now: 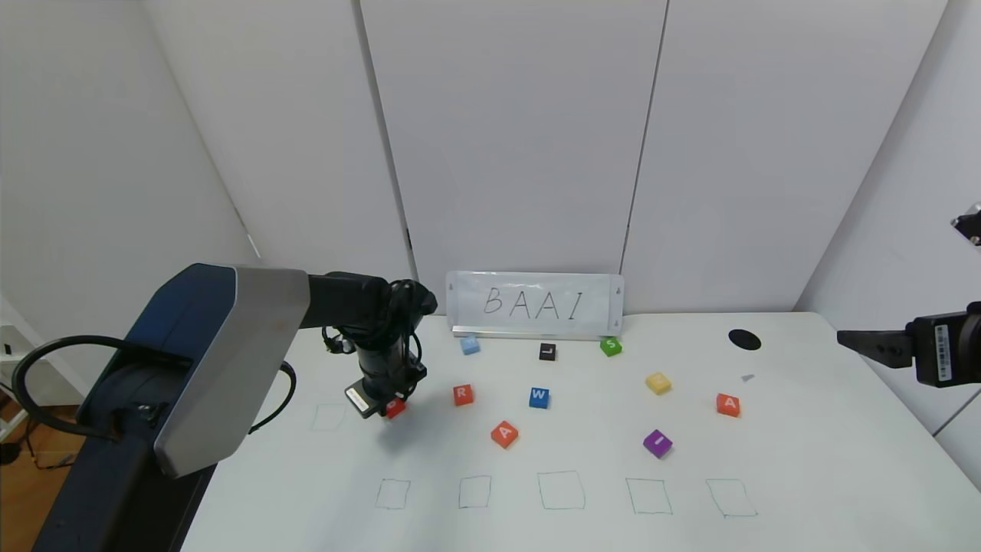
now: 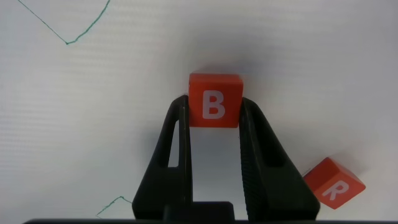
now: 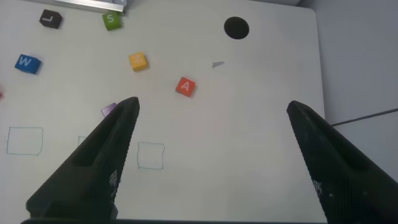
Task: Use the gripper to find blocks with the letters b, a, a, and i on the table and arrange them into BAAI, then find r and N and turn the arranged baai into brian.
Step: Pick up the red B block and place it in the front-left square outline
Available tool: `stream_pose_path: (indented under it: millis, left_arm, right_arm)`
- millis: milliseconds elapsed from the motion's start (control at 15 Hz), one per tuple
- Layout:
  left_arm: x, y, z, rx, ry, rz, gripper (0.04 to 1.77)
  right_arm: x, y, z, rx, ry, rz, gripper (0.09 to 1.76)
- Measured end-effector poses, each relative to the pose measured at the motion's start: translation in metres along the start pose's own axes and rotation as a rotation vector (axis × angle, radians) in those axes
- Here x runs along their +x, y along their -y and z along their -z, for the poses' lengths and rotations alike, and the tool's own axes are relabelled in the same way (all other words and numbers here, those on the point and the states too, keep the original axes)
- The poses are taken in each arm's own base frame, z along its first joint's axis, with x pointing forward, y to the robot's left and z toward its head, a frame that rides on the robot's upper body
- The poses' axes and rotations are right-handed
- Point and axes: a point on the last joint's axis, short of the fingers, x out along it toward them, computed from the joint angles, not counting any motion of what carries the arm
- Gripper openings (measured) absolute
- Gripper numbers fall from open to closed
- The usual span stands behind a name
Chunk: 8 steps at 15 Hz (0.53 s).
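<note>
My left gripper (image 1: 392, 405) is shut on the orange-red B block (image 2: 214, 101), low over the white table (image 1: 805, 460) at its left side; the block also shows in the head view (image 1: 396, 408). The orange-red R block (image 1: 463, 395) lies just right of it and shows in the left wrist view (image 2: 334, 182). One orange-red A (image 1: 504, 434) lies at centre, the other A (image 1: 728, 404) at right. The purple I (image 1: 657, 443) lies front right. My right gripper (image 1: 851, 338) is open and empty, high at the table's right edge.
A BAAI sign (image 1: 534, 305) stands at the back. Light blue (image 1: 470, 345), black L (image 1: 546, 352), green S (image 1: 611, 346), blue W (image 1: 539, 397) and yellow (image 1: 658, 382) blocks lie around. Several green squares (image 1: 561, 491) line the front. A black hole (image 1: 744, 339) is back right.
</note>
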Motion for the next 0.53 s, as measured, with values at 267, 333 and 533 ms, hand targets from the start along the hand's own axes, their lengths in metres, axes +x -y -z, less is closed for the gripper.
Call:
stream_pose_path:
  millis: [267,333,533]
  left_arm:
    - [-0.008,-0.001,-0.002,0.013,0.001,0.007,0.5]
    - [-0.014,-0.002,-0.002,0.025,-0.001,0.008,0.5]
    - [-0.029,-0.007,0.009,0.101,-0.024,-0.007,0.5]
  right_arm:
    - [0.0,0.0,0.0,0.0,-0.001,0.002,1.71]
    - [0.0,0.0,0.0,0.0,-0.001,0.002,1.71]
    - [0.001,0.0,0.0,-0.001,-0.003,0.002,1.71]
